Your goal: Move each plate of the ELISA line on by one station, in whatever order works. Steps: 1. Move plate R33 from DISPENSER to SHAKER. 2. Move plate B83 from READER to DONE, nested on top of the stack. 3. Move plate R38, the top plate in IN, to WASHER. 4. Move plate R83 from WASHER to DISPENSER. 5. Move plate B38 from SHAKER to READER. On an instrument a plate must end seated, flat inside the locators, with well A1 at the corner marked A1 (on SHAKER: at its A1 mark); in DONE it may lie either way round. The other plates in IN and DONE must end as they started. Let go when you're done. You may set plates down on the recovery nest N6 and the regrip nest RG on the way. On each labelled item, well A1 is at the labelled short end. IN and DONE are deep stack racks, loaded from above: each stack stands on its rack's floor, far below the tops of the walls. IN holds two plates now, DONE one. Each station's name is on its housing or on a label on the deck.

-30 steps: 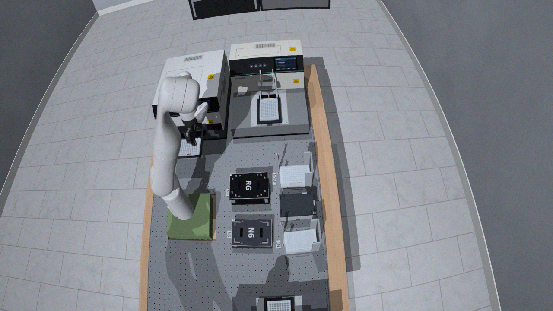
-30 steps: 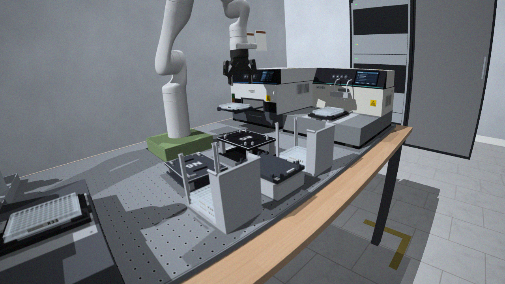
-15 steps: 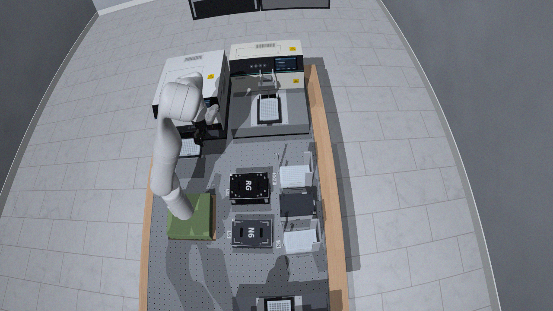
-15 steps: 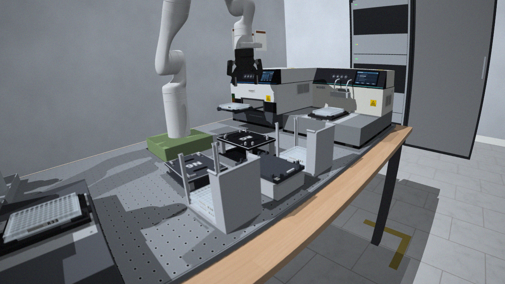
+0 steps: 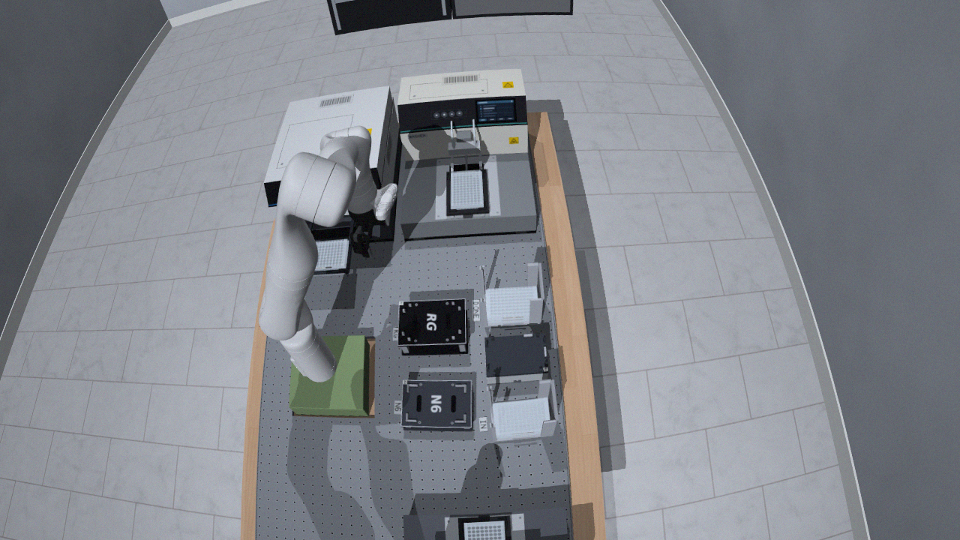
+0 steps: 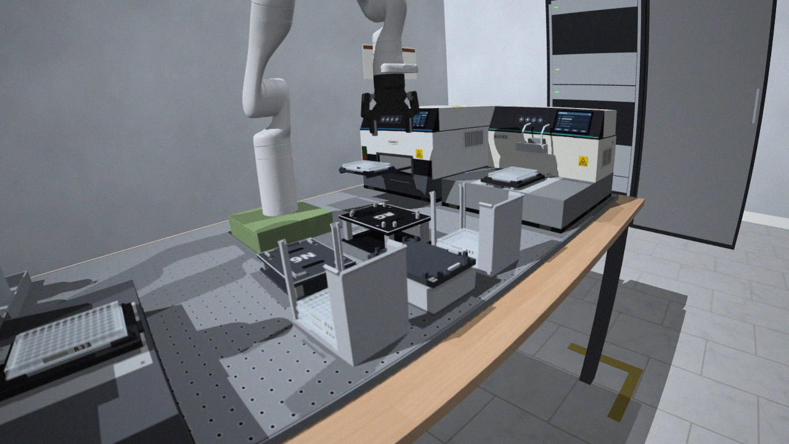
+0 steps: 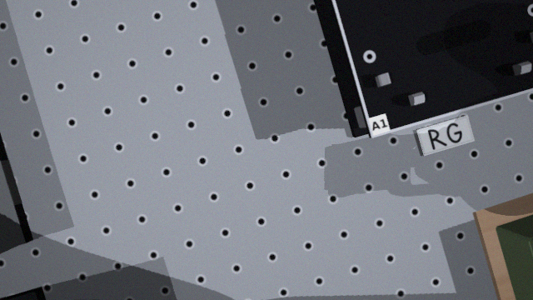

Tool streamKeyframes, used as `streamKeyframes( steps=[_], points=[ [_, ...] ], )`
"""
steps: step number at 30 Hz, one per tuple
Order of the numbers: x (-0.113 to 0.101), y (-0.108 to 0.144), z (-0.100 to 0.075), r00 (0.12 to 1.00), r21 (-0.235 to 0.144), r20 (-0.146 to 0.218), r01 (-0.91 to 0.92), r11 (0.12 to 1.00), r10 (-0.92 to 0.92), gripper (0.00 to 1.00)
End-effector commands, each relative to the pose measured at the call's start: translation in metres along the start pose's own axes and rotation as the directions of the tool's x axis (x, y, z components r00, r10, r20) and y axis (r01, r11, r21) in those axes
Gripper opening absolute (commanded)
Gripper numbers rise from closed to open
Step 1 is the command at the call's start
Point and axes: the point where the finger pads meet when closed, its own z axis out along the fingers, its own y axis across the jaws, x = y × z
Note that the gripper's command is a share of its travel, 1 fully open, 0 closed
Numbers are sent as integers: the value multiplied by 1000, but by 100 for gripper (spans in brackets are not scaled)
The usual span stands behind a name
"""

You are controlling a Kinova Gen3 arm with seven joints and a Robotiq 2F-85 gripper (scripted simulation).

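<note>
My gripper (image 5: 362, 240) (image 6: 391, 130) is open and empty. It hangs high above the deck, between the READER tray and the RG nest (image 5: 431, 325) (image 6: 384, 220) (image 7: 439, 52). A clear plate (image 5: 332, 255) (image 6: 363, 165) lies on the READER tray, just left of the gripper. Another plate (image 5: 466, 189) (image 6: 513, 174) sits on the WASHER. A labelled plate (image 5: 483, 530) (image 6: 66, 337) sits on the DISPENSER at the near end. The SHAKER (image 5: 517, 353) (image 6: 438, 264) top is dark and bare. The DONE rack (image 5: 537, 282) (image 6: 499, 237) and the IN rack (image 5: 551, 403) (image 6: 369, 314) hold white plates. My fingers do not show in the wrist view.
The N6 nest (image 5: 436, 403) (image 6: 302, 263) is bare, in front of the RG nest. The arm's green base (image 5: 349, 382) (image 6: 281, 223) (image 7: 516, 246) stands at the left deck edge. The rack walls and posts stand tall along the right side. The RG deck label (image 7: 445, 135) shows below the wrist.
</note>
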Motion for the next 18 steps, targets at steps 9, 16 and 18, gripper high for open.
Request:
streamKeyframes(
  steps=[9, 16, 18],
  points=[
    [24, 21, 0, 997, 2, 2, -76, 997, 76, 100],
    [43, 37, 1, 997, 0, -1, -72, 997, 72, 100],
    [45, 40, 1, 997, -1, 0, -73, 997, 73, 100]
  ],
)
